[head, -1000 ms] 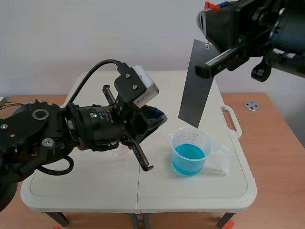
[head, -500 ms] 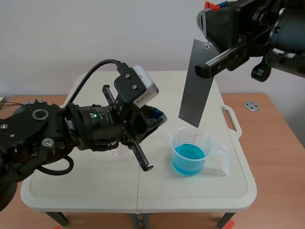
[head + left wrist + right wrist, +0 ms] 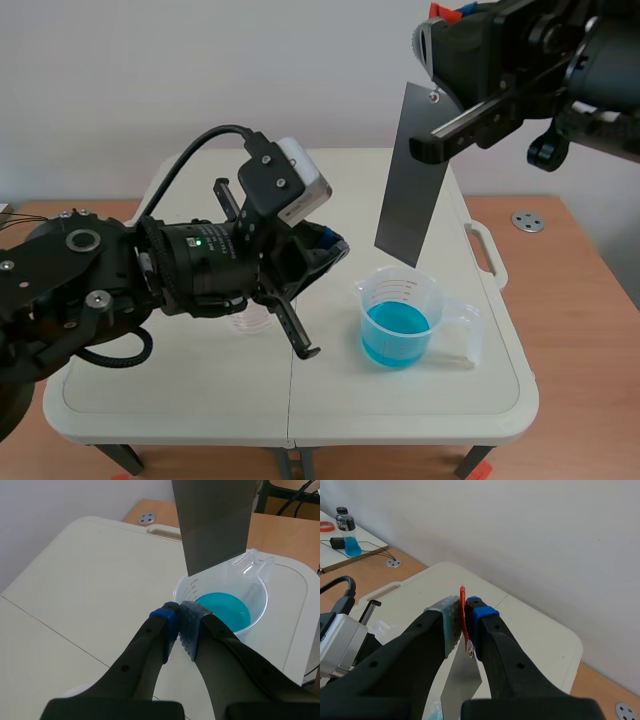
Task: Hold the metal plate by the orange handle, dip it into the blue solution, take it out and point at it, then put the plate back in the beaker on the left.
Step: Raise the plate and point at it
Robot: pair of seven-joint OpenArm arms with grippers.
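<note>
Metal plate [image 3: 410,190] hangs straight down from the right gripper [image 3: 465,622], which is clamped on the orange handle [image 3: 464,617] at the plate's top edge, pads pressed on both sides. Plate's lower edge is in the air, clear of the blue solution [image 3: 397,330] and right above the measuring beaker [image 3: 405,318] holding it. Left gripper [image 3: 177,622] has its fingers closed together on nothing, tips aimed at the plate's bottom edge just ahead of them; near it, a gap shows in the scene view.

Step, as I read it: plate is out and this is the pointing. Wetness can't be told.

Next: right arm carries the plate across to the clear beaker [image 3: 250,322] half hidden under the left arm, so the left arm likely needs to back off first.
</note>
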